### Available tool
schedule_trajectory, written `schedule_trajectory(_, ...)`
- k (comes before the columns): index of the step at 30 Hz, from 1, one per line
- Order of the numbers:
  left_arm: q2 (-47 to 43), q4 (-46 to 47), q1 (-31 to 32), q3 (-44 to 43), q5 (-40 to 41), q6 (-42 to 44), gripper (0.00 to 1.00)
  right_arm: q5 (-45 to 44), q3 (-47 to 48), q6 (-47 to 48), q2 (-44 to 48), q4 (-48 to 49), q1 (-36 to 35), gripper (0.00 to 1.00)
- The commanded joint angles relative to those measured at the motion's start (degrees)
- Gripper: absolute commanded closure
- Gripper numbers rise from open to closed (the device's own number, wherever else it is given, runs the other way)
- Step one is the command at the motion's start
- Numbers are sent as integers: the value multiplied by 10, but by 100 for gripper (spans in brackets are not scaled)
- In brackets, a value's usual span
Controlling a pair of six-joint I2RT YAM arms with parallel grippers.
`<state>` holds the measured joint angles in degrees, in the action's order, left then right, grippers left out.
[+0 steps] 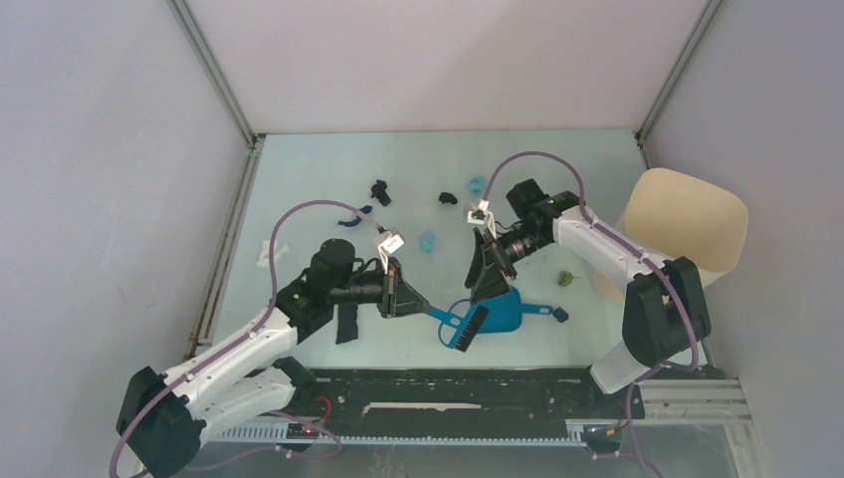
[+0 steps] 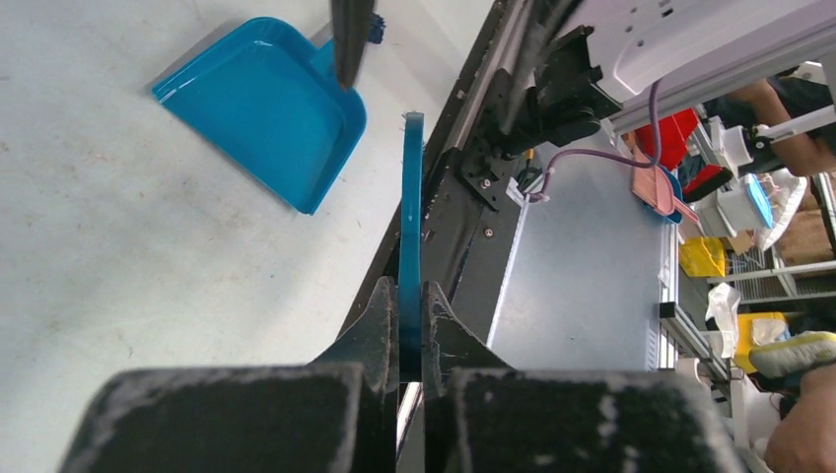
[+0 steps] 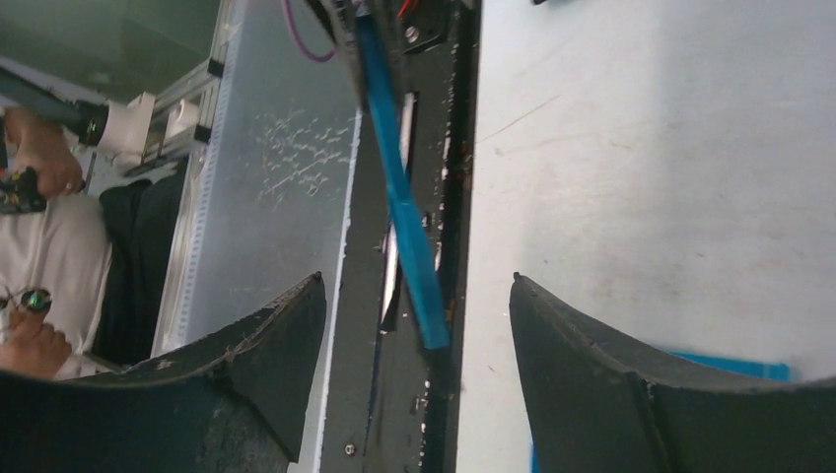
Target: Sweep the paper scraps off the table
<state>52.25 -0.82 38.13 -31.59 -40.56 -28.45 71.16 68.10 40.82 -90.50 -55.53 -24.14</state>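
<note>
Table [image 1: 557,159]: pale mint-green top, filling the middle of the overhead view; grey frame rails along its left and right edges.
Paper scraps [image 1: 428,241]: scattered over the upper middle of the overhead view, all well apart from the dustpan's mouth. There are two light blue lumps, one at centre and one higher and to its right. Two black lumps lie at upper centre, with a dark blue strip just left of them. One green bit lies at right, near the bin. None are inside the dustpan.
Brush [image 1: 463,326]: blue handle, black bristles; lower centre of the overhead view, bristle end beside the dustpan's left edge. In the left wrist view its handle [image 2: 410,227] runs straight up from the fingers.
Dustpan [image 1: 505,309]: blue, lying flat on the table at lower centre, thin handle pointing to the right of the frame. In the left wrist view it sits at upper left [image 2: 261,103], pan empty.
Left gripper [image 1: 418,302]: fingers closed tight on the brush handle; seen clamped either side of it at bottom centre of the left wrist view [image 2: 411,296].
Right gripper [image 1: 488,274]: above the dustpan's upper left edge; not touching it. In its wrist view [image 3: 416,286] the jaws stand wide apart, gripping nothing, with the brush handle [image 3: 399,187] showing beyond the gap.
Bin [image 1: 687,224]: tall, beige, right edge of the overhead view, beside the table.
</note>
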Motion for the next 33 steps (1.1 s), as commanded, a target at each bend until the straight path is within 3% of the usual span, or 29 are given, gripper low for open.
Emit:
schedule_trajectory(1,-14,-9,-3,-13,29,20,100,-17,18,42,7,-33,-48,24)
schedule_trajectory(8,-35,26,-16,-1,25,3,100,-41,18,57,-21,-37,-74,36)
schedule_trajectory(11,-36,33,-23,1,24,-2,100,-50,18,62,-30,-38,-76,50)
schedule_trajectory(14,-30,33,-27,0,12,-3,100,-58,36,128,-39,-85,-76,74)
schedule_trajectory(15,-28,32,-27,-1,6,-3,96,-62,45,140,-46,-102,-77,84)
schedule_trajectory(16,-23,27,-27,-6,-4,0,86,-64,54,155,-54,-127,-78,91)
schedule_trajectory(18,-12,13,-27,-17,-35,10,70,-67,74,191,-76,-174,-83,100)
schedule_trajectory(21,-11,-73,-22,-45,-51,79,64,-72,94,219,-99,-217,-95,100)
schedule_trajectory(26,6,-99,-15,-57,-59,103,80,-95,101,212,-110,-218,-120,100)
schedule_trajectory(33,7,-119,2,-57,-61,116,82,-104,103,207,-114,-217,-122,100)
